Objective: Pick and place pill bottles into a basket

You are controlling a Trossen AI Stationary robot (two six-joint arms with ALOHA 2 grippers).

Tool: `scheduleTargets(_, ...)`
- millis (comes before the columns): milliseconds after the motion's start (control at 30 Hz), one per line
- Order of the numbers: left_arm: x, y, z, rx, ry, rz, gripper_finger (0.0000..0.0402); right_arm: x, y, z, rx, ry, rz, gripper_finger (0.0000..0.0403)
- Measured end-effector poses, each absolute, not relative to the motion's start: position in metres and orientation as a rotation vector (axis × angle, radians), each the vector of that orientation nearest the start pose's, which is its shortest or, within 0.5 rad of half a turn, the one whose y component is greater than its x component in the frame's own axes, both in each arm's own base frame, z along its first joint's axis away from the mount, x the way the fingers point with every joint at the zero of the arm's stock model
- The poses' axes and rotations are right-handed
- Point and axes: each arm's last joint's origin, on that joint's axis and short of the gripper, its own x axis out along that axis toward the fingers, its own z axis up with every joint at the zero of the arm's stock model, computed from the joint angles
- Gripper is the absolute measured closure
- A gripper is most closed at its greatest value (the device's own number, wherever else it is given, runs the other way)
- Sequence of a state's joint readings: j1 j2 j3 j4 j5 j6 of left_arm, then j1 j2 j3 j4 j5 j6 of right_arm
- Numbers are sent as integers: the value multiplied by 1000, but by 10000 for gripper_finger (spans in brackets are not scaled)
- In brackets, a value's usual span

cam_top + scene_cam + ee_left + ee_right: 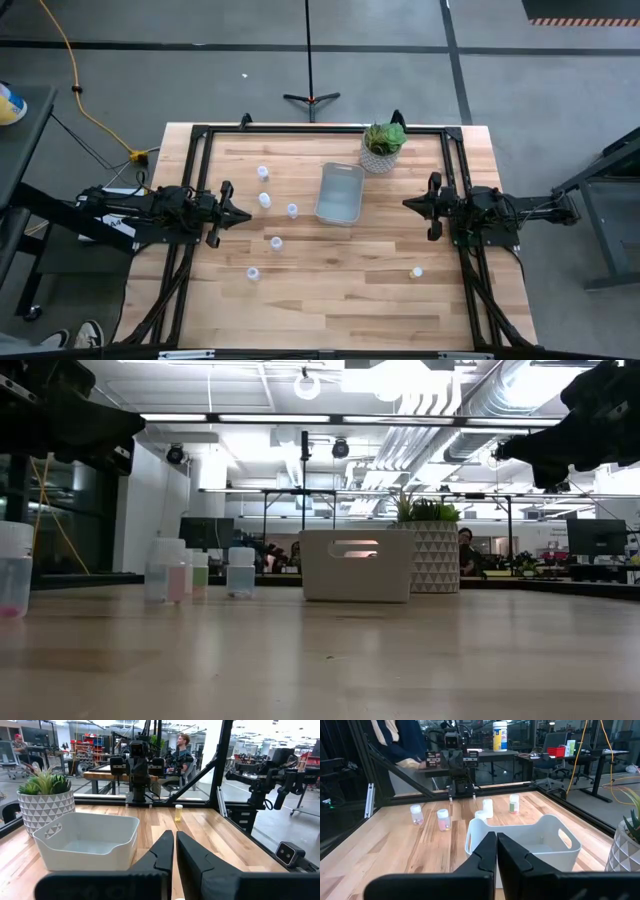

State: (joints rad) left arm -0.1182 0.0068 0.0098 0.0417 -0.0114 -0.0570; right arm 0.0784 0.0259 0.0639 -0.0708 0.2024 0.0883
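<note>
Arms level at opposite table sides, left gripper (243, 214) slightly open, right gripper (408, 204) closed.

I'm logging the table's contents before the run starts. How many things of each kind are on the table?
Pill bottles: 6, at and
Basket: 1
Potted plant: 1
Total: 8

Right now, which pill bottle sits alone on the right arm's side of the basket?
The pill bottle with yellowish contents, near the table's front right. The other five stand left of the basket.
</note>
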Motion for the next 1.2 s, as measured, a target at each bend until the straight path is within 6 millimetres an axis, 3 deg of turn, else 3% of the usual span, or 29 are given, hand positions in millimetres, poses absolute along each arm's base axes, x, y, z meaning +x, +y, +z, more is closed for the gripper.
scheduleTargets(1200,97,-11,170,-60,-41,-108,346,95,2,176,84,27,-125,397)
